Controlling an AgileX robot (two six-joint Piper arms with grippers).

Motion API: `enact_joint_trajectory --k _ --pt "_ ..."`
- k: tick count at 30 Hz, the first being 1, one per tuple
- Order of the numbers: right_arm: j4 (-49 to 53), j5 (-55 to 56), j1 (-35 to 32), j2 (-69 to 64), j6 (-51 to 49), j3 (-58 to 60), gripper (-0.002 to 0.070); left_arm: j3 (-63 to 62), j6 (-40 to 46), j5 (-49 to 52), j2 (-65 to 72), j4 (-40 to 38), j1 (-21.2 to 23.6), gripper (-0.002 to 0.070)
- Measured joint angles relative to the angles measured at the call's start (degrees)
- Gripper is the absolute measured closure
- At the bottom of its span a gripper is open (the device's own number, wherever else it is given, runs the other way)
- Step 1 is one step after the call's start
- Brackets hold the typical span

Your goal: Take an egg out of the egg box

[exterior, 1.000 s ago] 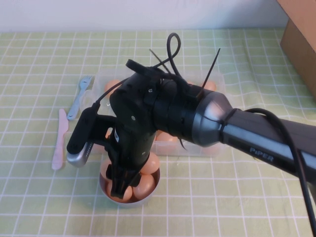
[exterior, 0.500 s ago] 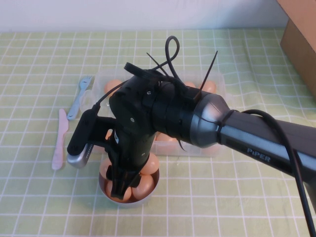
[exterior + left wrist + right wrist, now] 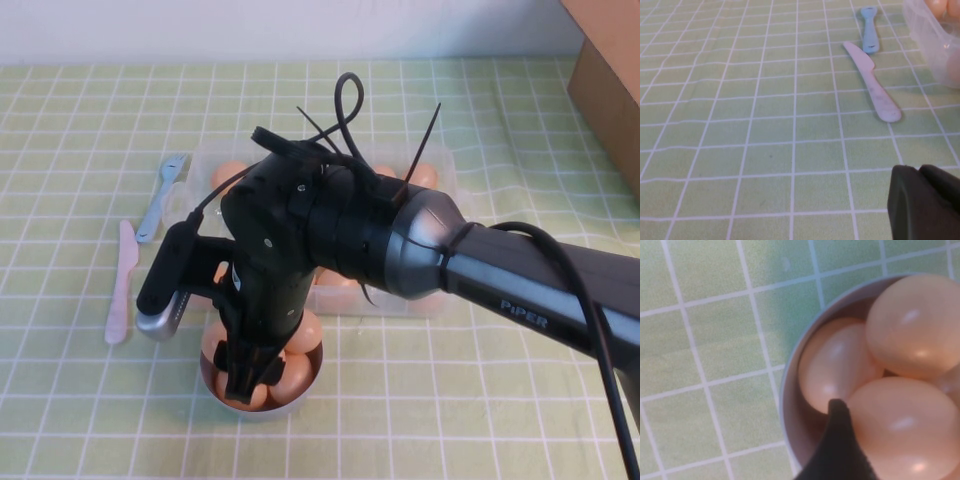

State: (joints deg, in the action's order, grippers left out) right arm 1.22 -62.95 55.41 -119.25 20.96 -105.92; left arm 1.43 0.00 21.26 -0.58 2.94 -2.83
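Observation:
My right gripper [image 3: 245, 385] reaches down into a small round grey bowl [image 3: 308, 382] that holds several peach-orange eggs. In the right wrist view one dark finger [image 3: 837, 440] presses against the side of the nearest egg [image 3: 905, 430]; the other finger is out of frame. That egg lies against the other eggs in the bowl [image 3: 790, 405]. The clear egg box [image 3: 432, 298] lies behind the bowl, mostly hidden by the right arm, with eggs [image 3: 228, 172] showing at its far corners. My left gripper [image 3: 920, 172] is shut and empty, low over the cloth, left of the egg box [image 3: 935, 45].
A pink plastic knife [image 3: 121, 285] and a light blue fork [image 3: 160, 195] lie left of the egg box. A cardboard box [image 3: 610, 80] stands at the far right. A green checked cloth covers the table.
The right arm has shifted very slightly; the gripper stays in the bowl. Nothing else has moved.

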Motion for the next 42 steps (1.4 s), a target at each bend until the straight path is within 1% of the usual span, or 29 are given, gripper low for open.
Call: enact_joint_trajectory --k 4,10,16,19,22,23,26,30,32,36,42 --pt "0.0 -0.11 0.0 0.0 0.0 0.0 0.021 0.0 0.0 0.0 0.0 0.0 0.0 0.068" --pt "0.0 -0.21 0.0 0.39 0.0 0.0 0.0208 0.0 0.0 0.0 0.0 0.0 0.0 0.068" --pt "0.0 -1.86 0.0 4.66 -1.44 0.0 0.0208 0.0 -0.3 0.0 0.0 0.0 0.0 0.068" --pt "-0.11 -4.97 0.0 7.27 -2.66 0.0 0.0223 0.0 0.0 0.0 0.0 0.0 0.0 0.068" --pt "-0.42 -7.29 0.0 9.91 -5.2 0.0 0.0277 0.0 0.0 0.0 0.0 0.0 0.0 0.068" --pt "-0.42 -7.53 0.0 11.02 -6.5 0.0 0.0309 0.0 0.0 0.0 0.0 0.0 0.0 0.068" --pt "-0.55 -7.66 0.0 15.46 -9.85 1.26 0.043 0.0 -0.3 0.0 0.0 0.0 0.0 0.068" --pt "-0.55 -7.8 0.0 22.16 -12.65 5.83 0.0601 0.0 0.0 0.0 0.0 0.0 0.0 0.068" --pt "-1.22 -8.04 0.0 25.58 -13.01 8.93 0.0654 0.0 0.0 0.0 0.0 0.0 0.0 0.068" --pt "-1.95 -8.15 0.0 31.13 -13.1 14.7 0.0684 0.0 0.0 0.0 0.0 0.0 0.0 0.068" --pt "-2.08 -8.15 0.0 39.99 -13.23 25.48 0.069 0.0 0.0 0.0 0.0 0.0 0.0 0.068"
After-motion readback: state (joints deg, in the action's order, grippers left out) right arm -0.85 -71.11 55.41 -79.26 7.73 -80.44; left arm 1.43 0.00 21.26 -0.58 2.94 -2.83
